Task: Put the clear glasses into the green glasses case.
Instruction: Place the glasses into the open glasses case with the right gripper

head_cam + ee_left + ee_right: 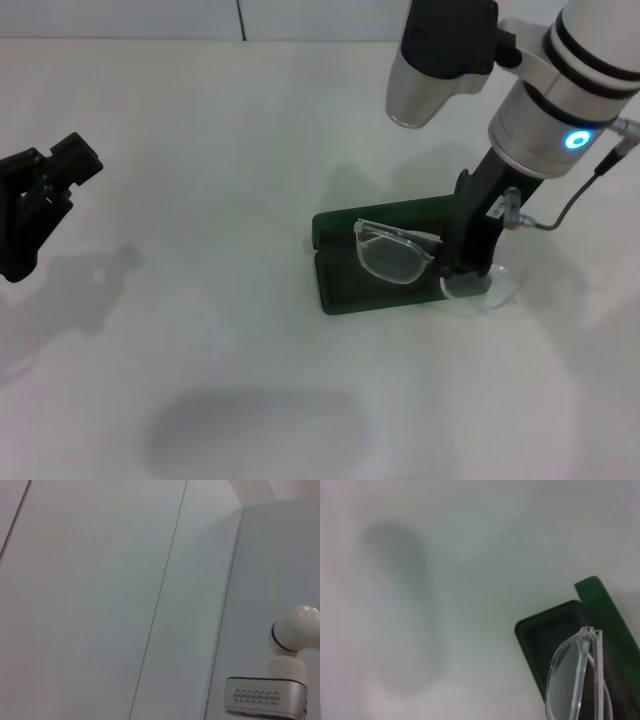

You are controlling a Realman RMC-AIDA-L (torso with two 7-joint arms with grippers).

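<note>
**Glasses held over the open case**

From the head camera I see my right tool point(468, 262) down at the right end of the green glasses case point(345, 290), which lies open on the white desk point(200, 200) with its lid point(385, 215) standing up along the far side. The tool is clamped on the clear glasses point(392, 252) near their middle, between the lenses. The frame sits tilted, its left lens raised above the dark lining of the tray, while the right lens hangs out past the case's right edge, low by the desk. I cannot tell whether any part of the glasses touches the lining.

My right wrist camera shows one corner of the case point(540, 640), the dark interior, and the upright lid point(605, 615), with a clear lens and hinge of the glasses point(575, 680) above the tray.

My left tool point(60, 170) is parked well away at the left edge of the desk, raised, with its fingers together. The left wrist camera shows wall panels and part of a robot arm.
</note>
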